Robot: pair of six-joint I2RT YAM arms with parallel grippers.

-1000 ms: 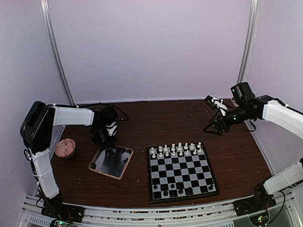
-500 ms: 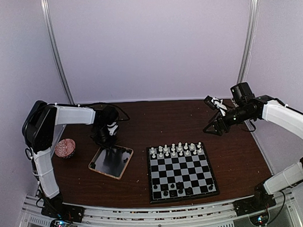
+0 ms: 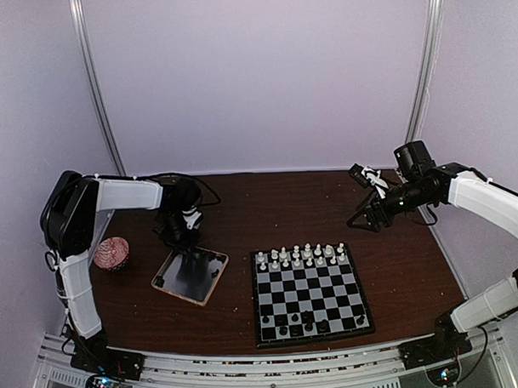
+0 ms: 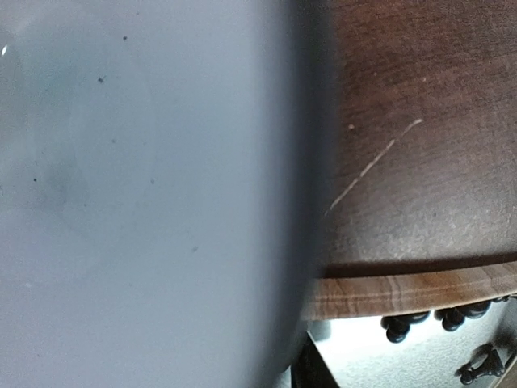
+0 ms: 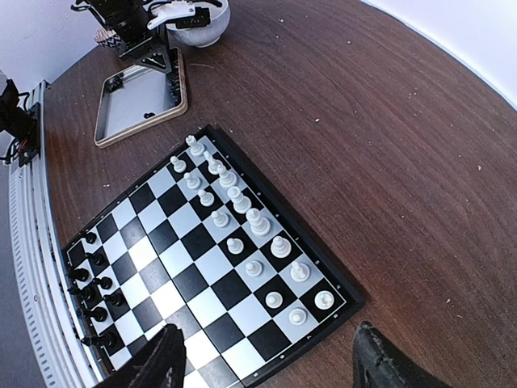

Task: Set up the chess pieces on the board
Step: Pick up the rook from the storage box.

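Fingers of the left gripper point(image 3: 179, 239) were hidden by pale blur point(image 4: 145, 194); their gap could not be told. The right gripper point(image 3: 364, 217) was spread wide, empty, toward the right edge. The board point(image 3: 309, 293) was laid by the near edge, chess pieces point(image 3: 299, 255) ranked on it.

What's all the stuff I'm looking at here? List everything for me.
table: one, dark brown, under everything
board: one, black and grey checks, near edge, right of centre
white pieces: about sixteen, board's two far rows
black pieces: several, board's near rows; a few more in the tray
tray: one, wooden rim, left of the board
pink round thing: one, left of the tray
left gripper: black, over the tray's far edge
right gripper: black, open, raised at far right
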